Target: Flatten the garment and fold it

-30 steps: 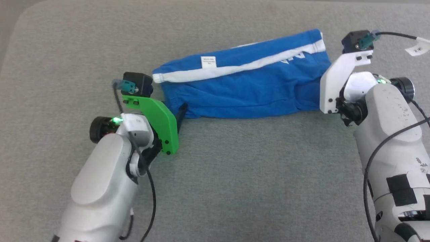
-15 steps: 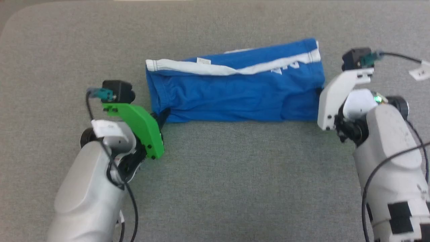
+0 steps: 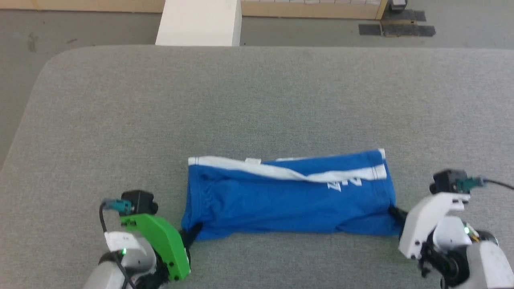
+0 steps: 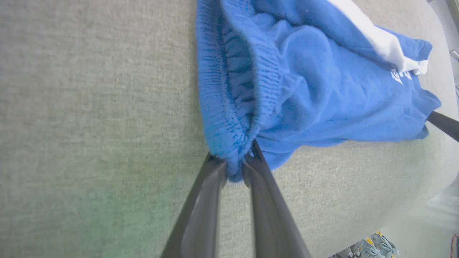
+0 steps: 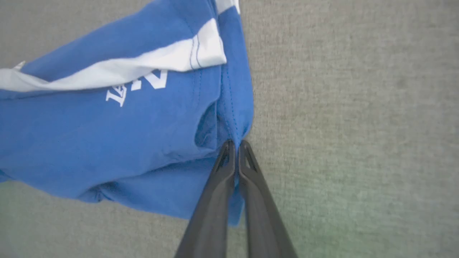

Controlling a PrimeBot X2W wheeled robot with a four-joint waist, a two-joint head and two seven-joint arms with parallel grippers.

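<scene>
Item: garment (image 3: 289,200), blue shorts, lying across the near part of the grey worktop (image 3: 257,100), stretched sideways between my two arms.

Left end effector (image 4: 235,163): closed to a narrow gap, pinching the gathered waistband corner.

Right end effector (image 5: 235,143): squeezed together on the hem corner.

White lettering (image 5: 152,80): top edge meets the folded trim band (image 3: 281,172); I cannot read it.

Head view: both arms are cut off at the bottom edge, and the fingertips are largely hidden by fabric.
</scene>
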